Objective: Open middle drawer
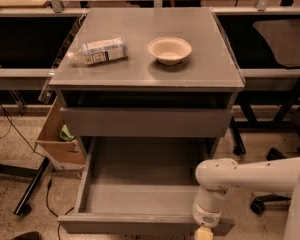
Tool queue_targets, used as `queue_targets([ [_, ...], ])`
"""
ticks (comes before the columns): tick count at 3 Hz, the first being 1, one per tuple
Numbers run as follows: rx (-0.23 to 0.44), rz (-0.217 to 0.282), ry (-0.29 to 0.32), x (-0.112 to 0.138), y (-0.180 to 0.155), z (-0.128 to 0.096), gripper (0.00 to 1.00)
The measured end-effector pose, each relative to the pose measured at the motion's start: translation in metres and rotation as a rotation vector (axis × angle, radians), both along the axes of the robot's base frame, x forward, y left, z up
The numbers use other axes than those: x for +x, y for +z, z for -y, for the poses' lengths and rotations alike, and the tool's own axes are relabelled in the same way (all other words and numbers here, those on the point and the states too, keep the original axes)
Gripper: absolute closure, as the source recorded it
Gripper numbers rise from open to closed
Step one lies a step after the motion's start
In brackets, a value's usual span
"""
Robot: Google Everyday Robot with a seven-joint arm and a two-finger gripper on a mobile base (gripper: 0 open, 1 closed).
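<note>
The grey cabinet point(146, 74) stands in the centre of the camera view. Its middle drawer point(125, 225) is pulled far out toward me, and its wide shallow grey box shows nothing inside. Above it, the taller top drawer front point(145, 122) sits nearly flush, with a dark gap over it. My white arm point(250, 176) reaches in from the right. My gripper point(204, 232) hangs at the right end of the middle drawer's front panel and is cut off by the bottom edge of the view. The lowest drawer is hidden.
A plastic bottle point(97, 50) lies on its side on the cabinet top, next to a paper bowl point(169, 49). A cardboard box point(57, 139) stands on the floor to the left. Cables and a black bar point(32, 186) cross the floor, and a chair base point(262, 204) sits at right.
</note>
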State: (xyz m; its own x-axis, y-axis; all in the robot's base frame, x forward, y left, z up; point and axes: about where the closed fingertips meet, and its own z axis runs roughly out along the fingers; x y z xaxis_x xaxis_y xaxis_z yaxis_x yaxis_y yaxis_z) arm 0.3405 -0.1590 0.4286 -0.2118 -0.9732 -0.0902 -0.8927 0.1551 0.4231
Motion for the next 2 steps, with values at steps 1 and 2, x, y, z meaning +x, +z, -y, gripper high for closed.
queue_targets([
  [1,-0.003,-0.007,0.007,-0.0015,-0.0002,-0.0005,0.0],
  [2,-0.009,-0.008,0.012,-0.003,0.0017,-0.0001,0.15],
])
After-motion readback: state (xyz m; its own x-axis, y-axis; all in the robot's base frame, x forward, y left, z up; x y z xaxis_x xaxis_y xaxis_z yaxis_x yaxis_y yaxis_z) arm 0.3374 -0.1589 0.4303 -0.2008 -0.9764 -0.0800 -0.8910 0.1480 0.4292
